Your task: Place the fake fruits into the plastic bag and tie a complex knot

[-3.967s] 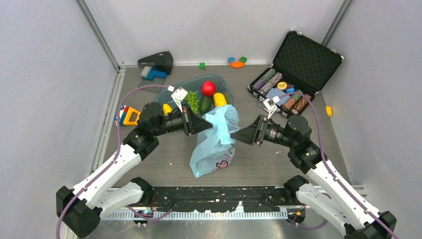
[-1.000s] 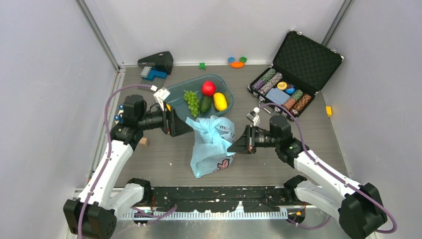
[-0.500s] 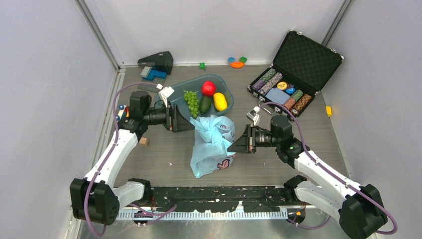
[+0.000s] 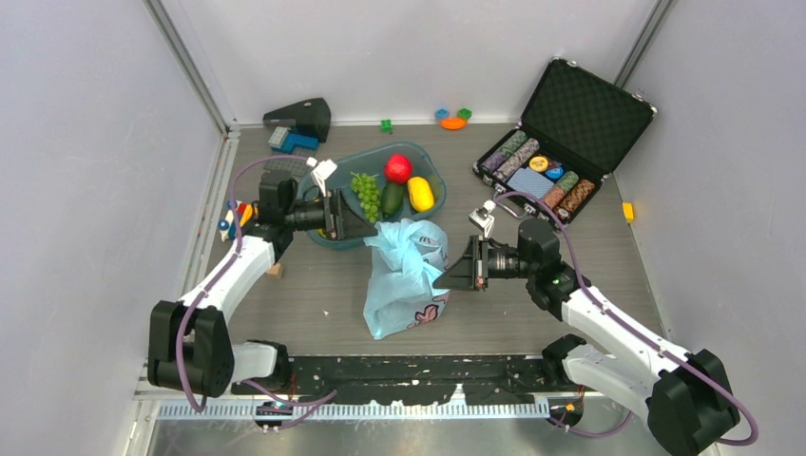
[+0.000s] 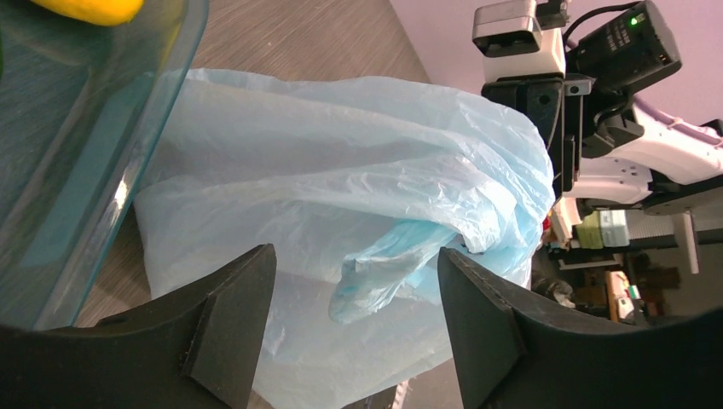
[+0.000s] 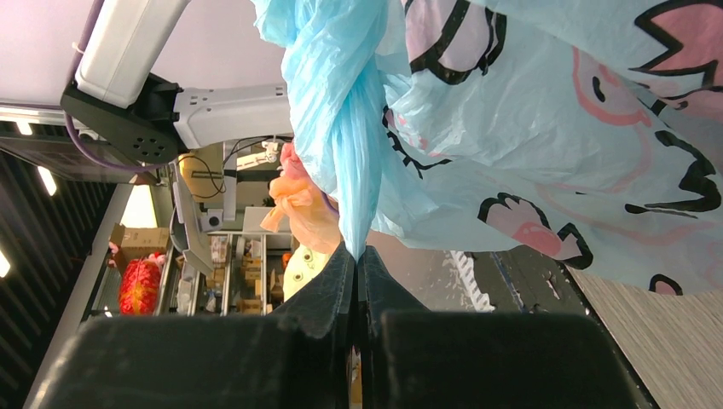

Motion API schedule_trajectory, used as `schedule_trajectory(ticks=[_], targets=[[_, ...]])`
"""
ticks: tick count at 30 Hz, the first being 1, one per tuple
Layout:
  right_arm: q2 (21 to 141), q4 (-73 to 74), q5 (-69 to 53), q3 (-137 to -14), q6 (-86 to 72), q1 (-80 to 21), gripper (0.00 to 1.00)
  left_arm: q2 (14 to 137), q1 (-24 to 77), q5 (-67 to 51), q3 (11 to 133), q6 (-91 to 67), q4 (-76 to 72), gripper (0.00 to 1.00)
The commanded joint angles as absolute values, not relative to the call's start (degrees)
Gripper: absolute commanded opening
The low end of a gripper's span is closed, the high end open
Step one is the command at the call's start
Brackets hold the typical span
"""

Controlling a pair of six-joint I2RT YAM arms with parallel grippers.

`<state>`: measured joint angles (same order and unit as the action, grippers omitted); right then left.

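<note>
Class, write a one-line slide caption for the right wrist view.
Right gripper shut on a twisted strip of the light-blue, cartoon-printed plastic bag.

Bright, even light from above fills the top view, sharp throughout, with faint soft shadows under the arms and bag (image 4: 404, 285) on the worktop (image 4: 314, 285). In the wrist views the left hand (image 5: 354, 260) and right hand (image 6: 356, 256) sit dark and soft-edged, the bag glows translucent, and the right view's background is dim.
</note>
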<state>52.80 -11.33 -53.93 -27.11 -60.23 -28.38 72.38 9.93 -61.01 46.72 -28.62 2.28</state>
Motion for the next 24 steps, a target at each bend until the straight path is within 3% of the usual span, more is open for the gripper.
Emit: schedule_trajectory(ticks=[1, 4, 12, 24], targets=[[53.2, -15.0, -55.2, -28.8, -60.8, -28.3, 0.05, 74.6, 9.6, -64.6, 45.3, -35.9, -11.0, 0.71], [53.3, -15.2, -55.3, -28.8, -60.9, -28.3, 0.05, 75.9, 9.7, -64.8, 45.1, -37.1, -12.8, 0.70], [53.4, -15.7, -55.1, -28.5, -61.3, -28.3, 0.05, 75.2, 9.9, -66.0, 42.6, -40.9, -16.4, 0.57], [54.1, -15.8, -55.3, -28.5, -61.3, -28.3, 0.05, 70.7, 10.0, -66.4, 36.6, -47.6, -24.9, 0.53]])
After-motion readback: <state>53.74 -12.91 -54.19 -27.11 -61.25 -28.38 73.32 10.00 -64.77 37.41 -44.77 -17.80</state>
